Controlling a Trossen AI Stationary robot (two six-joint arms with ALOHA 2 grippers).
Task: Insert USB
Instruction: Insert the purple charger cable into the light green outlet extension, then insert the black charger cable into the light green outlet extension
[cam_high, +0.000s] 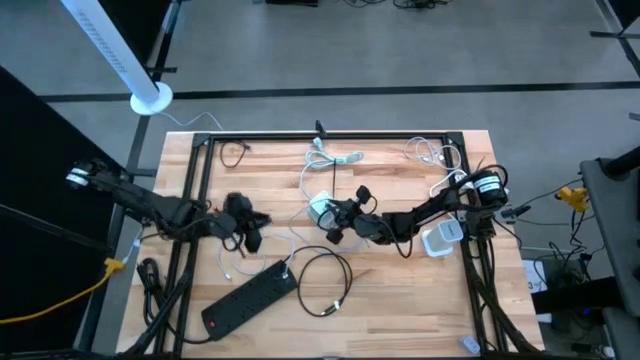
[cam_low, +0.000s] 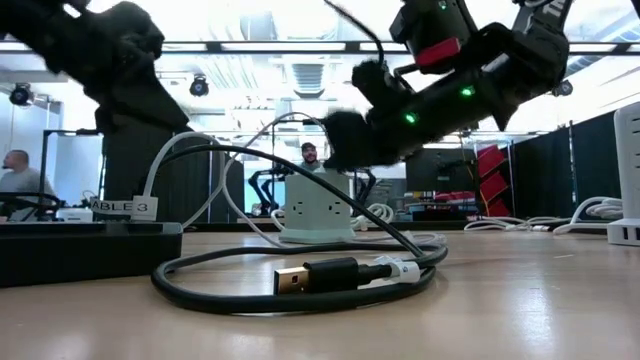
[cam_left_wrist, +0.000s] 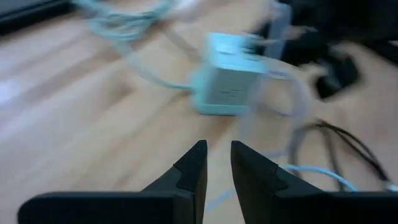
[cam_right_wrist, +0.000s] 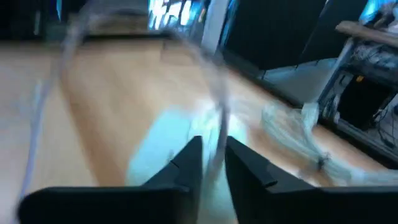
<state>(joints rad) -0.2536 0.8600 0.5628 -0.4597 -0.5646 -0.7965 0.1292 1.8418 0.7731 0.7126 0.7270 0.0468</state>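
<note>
Counted on the table: one pale green charging cube (cam_high: 320, 208), one white charger block (cam_high: 441, 238), one black power strip (cam_high: 250, 298), one coiled black USB cable (cam_high: 330, 285). Two arms are present.

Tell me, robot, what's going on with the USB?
Right gripper at the mint charger cube, a white cable between its fingers. Left gripper moves, empty. Black USB plug loose on the table, not inserted.

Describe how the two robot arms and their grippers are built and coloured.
Both arms are dark, nearly black, jointed links. The right arm carries small green indicator lights and a red patch near its wrist, plus a white-banded joint by its base. Each gripper ends in two dark, angular fingers tapering to narrow tips: left gripper, right gripper. Black cables trail along both arms.
</note>
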